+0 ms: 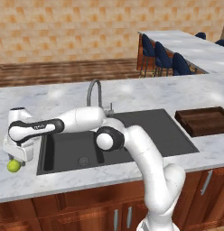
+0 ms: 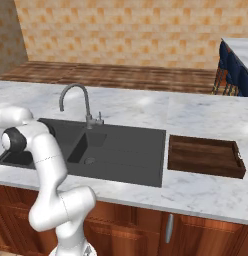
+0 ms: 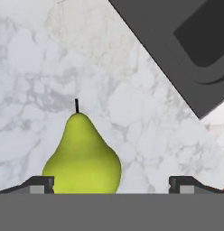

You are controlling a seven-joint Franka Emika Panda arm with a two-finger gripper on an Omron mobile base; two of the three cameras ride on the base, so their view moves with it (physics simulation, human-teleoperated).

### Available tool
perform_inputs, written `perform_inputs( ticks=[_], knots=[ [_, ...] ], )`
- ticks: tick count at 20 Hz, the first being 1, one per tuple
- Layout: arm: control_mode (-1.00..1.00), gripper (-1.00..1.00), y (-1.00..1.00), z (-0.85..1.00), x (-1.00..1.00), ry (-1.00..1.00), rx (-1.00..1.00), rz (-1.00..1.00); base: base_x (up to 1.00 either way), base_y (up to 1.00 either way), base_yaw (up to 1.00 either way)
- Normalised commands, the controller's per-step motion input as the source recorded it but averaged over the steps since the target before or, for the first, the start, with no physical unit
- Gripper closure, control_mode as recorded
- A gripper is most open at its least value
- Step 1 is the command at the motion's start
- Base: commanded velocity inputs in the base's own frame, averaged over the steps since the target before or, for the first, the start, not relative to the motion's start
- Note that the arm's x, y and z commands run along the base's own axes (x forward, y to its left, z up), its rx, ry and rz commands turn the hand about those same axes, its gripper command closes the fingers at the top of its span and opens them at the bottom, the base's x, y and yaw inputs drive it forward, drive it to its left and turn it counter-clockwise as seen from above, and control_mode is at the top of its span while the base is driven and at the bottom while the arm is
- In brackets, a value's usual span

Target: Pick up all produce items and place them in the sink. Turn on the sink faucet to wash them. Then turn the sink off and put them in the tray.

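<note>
The gripper (image 3: 111,185) hangs directly above the counter (image 1: 132,92), with its jaws spread fully apart and nothing between them. In the hand view the pear (image 3: 82,155), a yellow-green fruit with a short dark stem, lies on the marble close to one fingertip (image 3: 39,184) and well off the midline between the two tips.

Risk 1: off-centre closure. If the hand descends as it is, one finger may land on the fruit or push it sideways instead of straddling it. The body is rounded and tapers toward the stem, so an uneven squeeze would likely roll it or squirt it out.

Risk 2: loss over the edge. In the left base view the pear (image 1: 13,166) sits on the counter just left of the sink (image 1: 145,135), near the front edge of the marble. A nudge toward that edge could drop it to the floor.

Risk 3: collision on transfer. The sink rim lies just beside the pear, so a low carry could clip it. The faucet (image 1: 95,92) rises behind the sink and the arm's elbow is folded over the basin.

The tray (image 1: 204,121) lies on the counter right of the sink, well apart from the pear.
</note>
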Motion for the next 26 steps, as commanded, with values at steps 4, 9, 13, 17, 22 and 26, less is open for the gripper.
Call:
perform_inputs(
  ticks=[4, 9, 13, 17, 22, 26],
  knots=[
    [-1.0, -1.0, 0.27, -0.38, 0.21, 0.0, 0.0, 0.0, 0.0, 0.0, 0.0],
    [-1.0, 1.0, 0.11, -0.31, 0.08, 0.0, 0.0, 0.0, 0.0, 0.0, 0.0],
    [-1.0, 1.0, -0.58, -0.04, 0.0, -0.01, 0.0, 0.0, 0.0, 0.0, 0.0],
    [-1.0, 1.0, -1.0, 0.05, -0.16, -0.05, 0.0, 0.0, 0.0, 0.0, 0.0],
    [-1.0, 1.0, -1.0, 0.0, -0.44, -0.05, 0.0, 0.01, 0.0, 0.0, 0.0],
    [-1.0, 1.0, -1.0, 0.05, -0.41, -0.02, 0.0, 0.0, 0.0, 0.0, 0.0]
  ],
)
